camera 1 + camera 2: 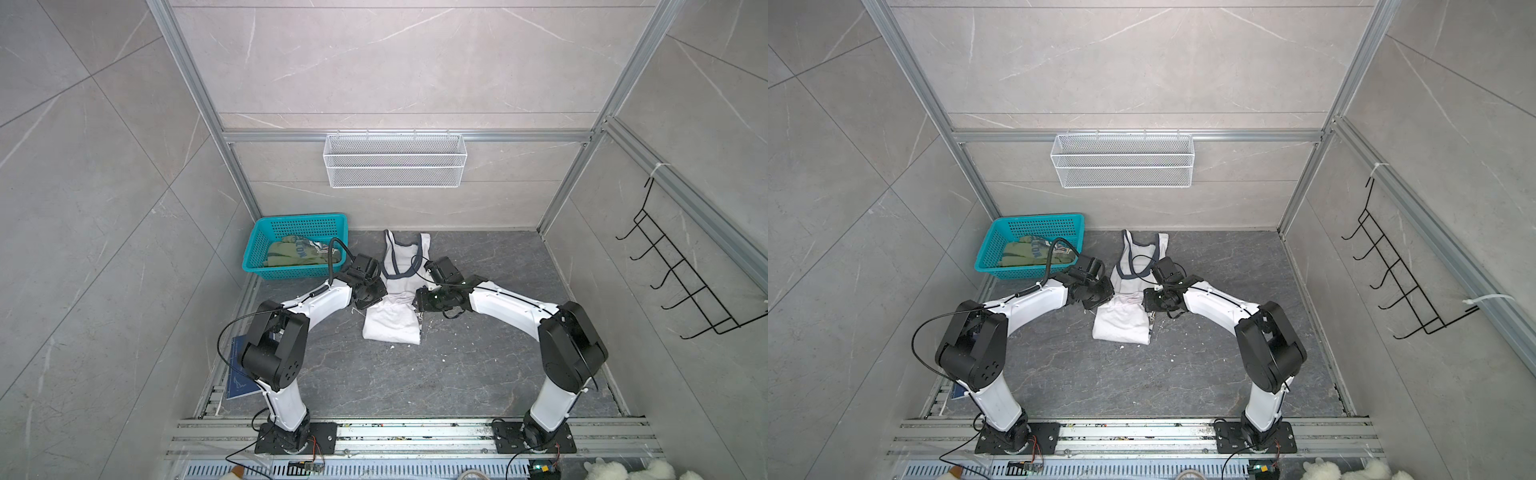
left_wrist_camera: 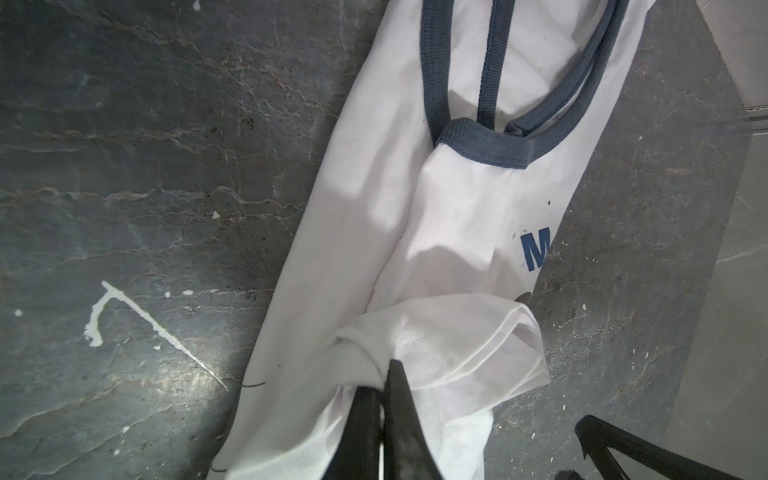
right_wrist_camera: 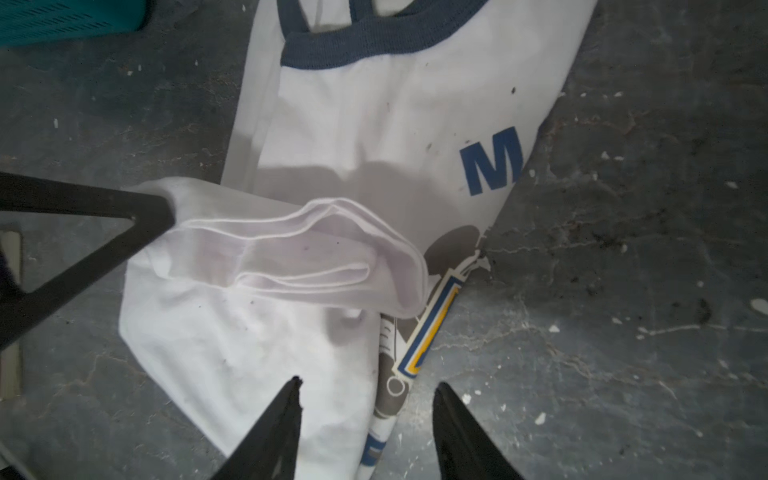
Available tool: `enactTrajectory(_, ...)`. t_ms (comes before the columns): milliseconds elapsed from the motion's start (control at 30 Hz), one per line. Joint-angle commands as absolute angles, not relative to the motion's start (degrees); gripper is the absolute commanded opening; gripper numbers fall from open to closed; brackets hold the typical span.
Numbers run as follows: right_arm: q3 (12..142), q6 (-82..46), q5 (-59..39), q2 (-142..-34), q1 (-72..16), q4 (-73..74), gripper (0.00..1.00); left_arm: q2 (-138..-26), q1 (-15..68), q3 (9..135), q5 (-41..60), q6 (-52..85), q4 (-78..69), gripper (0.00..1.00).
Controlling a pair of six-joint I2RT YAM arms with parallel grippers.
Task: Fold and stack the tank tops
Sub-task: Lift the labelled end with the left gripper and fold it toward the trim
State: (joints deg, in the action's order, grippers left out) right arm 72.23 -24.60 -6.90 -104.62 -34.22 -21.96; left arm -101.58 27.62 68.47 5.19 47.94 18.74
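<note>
In both top views I see the white tank top (image 1: 392,328) lying in the middle of the dark tabletop (image 1: 478,365). Its straps point toward the back wall and its hem is doubled up over its middle. The olive green tank top (image 1: 291,253) sits crumpled in the teal basket (image 1: 299,218) at the back left, well apart from it. My left arm (image 1: 316,299) and right arm (image 1: 498,299) meet over the white top from either side. In the left wrist view the left gripper (image 2: 384,374) is clenched on the raised hem of the white top, with cloth bunching at its tips. In the right wrist view the right gripper (image 3: 368,382) is released, its jaws spread with nothing pinched between them. It hovers over the edge of the top where the navy-yellow print shows. The doubled hem lies just ahead, and the left claw's black finger touches one end of it.
</note>
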Motion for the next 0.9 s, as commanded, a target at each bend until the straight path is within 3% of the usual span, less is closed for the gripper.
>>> enactTrajectory(0,75.14,-21.07,-4.88,-108.36,-34.49,-20.73,0.54,-102.84,26.9,70.68,6.43,46.22,17.36,0.0)
enactTrajectory(300,80.21,-18.22,-5.62,-113.59,-34.54,-20.23,0.53,-106.09,26.76,72.42,7.68,46.22,17.1,0.0)
enactTrajectory(633,83.74,-16.63,-3.17,-115.57,-34.56,-23.74,0.2,-107.4,26.7,74.01,8.78,46.52,17.6,0.0)
enactTrajectory(733,82.73,-16.35,-1.06,-112.22,-34.61,-24.31,0.03,-107.32,26.8,74.65,9.72,46.54,17.7,0.0)
enactTrajectory(867,81.65,-16.52,0.77,-106.16,-34.58,-24.84,0.01,-106.46,26.98,75.12,10.94,47.05,17.72,0.0)
